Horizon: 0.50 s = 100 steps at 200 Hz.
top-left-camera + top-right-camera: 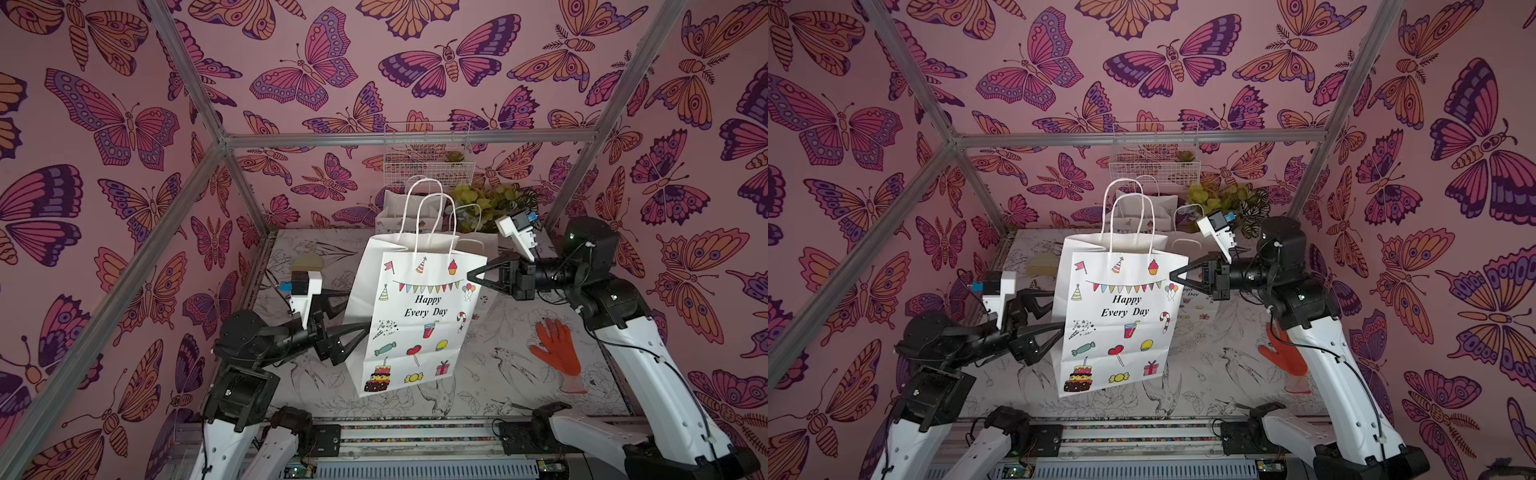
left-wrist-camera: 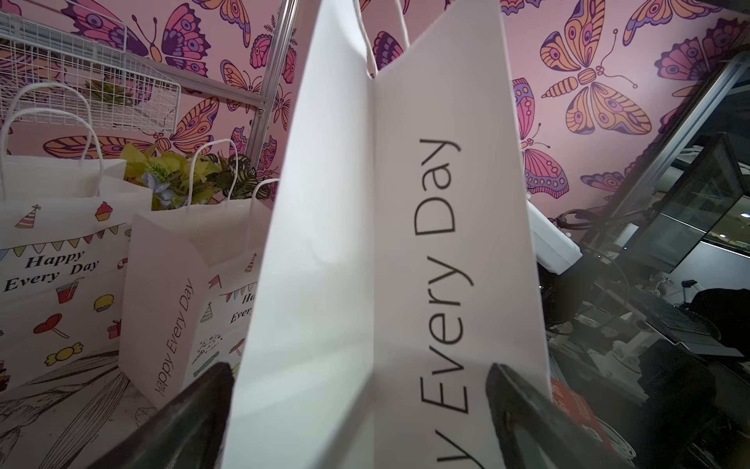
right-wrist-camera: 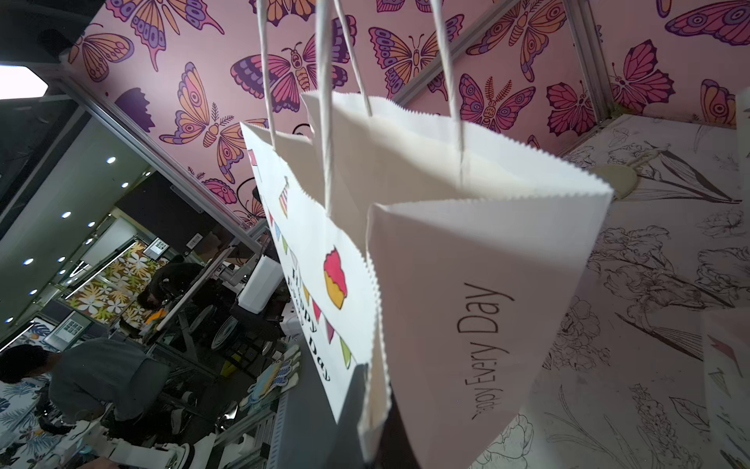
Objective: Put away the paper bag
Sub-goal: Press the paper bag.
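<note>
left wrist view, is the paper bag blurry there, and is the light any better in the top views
In the left wrist view the paper bag fills the middle, shaded, its side lettering readable but soft nearest the lens; the left pincer's fingers are dark blurs. In both top views the light is even and pinkish, the bag's front print legible, no glare.

The bag [image 1: 415, 324] is white paper. Its front carries multicoloured party motifs (bunting, hats, cake, sweets) and black lettering; its side panel is plain white with black lettering.

The walls [image 1: 332, 75] are pink with purple, magenta and orange butterflies.

The table [image 1: 498, 374] is white with black line drawings of flowers and birds.

The glove [image 1: 555, 349] is orange, the basket [image 1: 428, 166] white wire, the plant [image 1: 490, 199] yellow-green.

The arms [image 1: 648, 374] have white shells and black joints.
</note>
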### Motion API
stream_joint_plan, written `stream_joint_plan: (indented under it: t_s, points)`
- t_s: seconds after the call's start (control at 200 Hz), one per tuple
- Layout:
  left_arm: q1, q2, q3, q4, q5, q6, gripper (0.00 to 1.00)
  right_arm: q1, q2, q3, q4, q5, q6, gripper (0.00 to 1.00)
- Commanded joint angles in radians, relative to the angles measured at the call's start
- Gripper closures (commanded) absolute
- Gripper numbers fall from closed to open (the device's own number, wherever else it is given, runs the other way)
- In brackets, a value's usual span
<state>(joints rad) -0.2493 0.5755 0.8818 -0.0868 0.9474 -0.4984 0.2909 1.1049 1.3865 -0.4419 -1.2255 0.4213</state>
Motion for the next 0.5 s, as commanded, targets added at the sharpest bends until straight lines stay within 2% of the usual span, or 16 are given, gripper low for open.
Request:
stream_joint_plan:
  t_s: [0.0,0.35,0.496]
  points:
    - [-0.002,0.021,0.019,0.112,0.037,-0.078,0.00,0.015,-0.004,0.019,-0.090,0.063,-0.092,1.00]
    - [-0.002,0.099,0.001,0.326,0.109,-0.224,0.00,0.030,-0.014,-0.006,-0.157,0.160,-0.166,1.00]
    - [-0.002,0.103,-0.003,0.343,0.124,-0.239,0.00,0.030,-0.026,-0.032,-0.144,0.194,-0.169,1.00]
